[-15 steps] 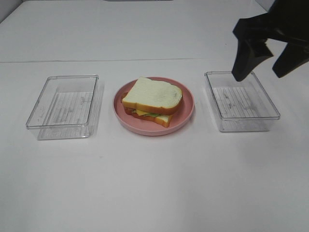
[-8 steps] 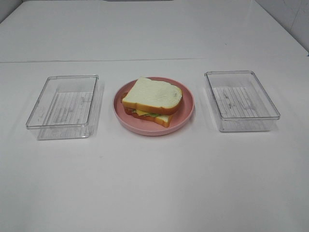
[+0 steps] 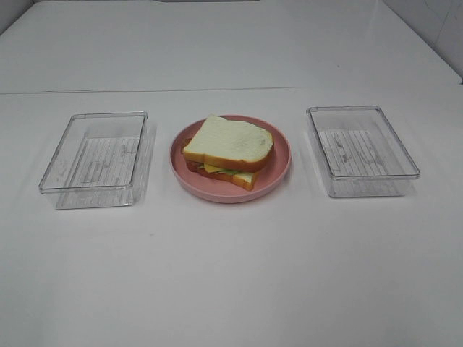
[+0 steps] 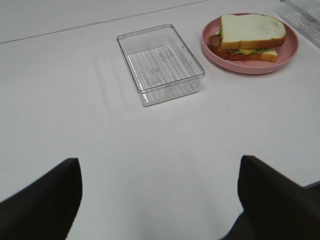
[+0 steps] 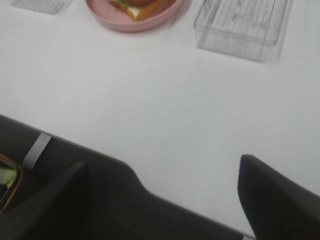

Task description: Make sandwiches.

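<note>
One sandwich (image 3: 228, 150) lies on the round pink plate (image 3: 279, 173) in the middle of the table: white bread on top, with cheese, lettuce and bacon edges showing above the lower slice. Neither gripper shows in the exterior high view. In the left wrist view the left gripper (image 4: 160, 200) is open and empty, far back from the sandwich (image 4: 250, 36) and plate (image 4: 255, 67). In the right wrist view the right gripper (image 5: 165, 200) is open and empty at the table's front edge, well away from the sandwich (image 5: 140, 6).
An empty clear tray (image 3: 95, 159) stands left of the plate and another (image 3: 362, 150) right of it. The left one shows in the left wrist view (image 4: 160, 65), the right one in the right wrist view (image 5: 240, 22). A dark area lies beyond the table edge (image 5: 100, 160).
The right gripper, seen open above the right tray's far corner 1.0 s ago, has left the exterior high view. The sandwich, plate and trays have not moved.
</note>
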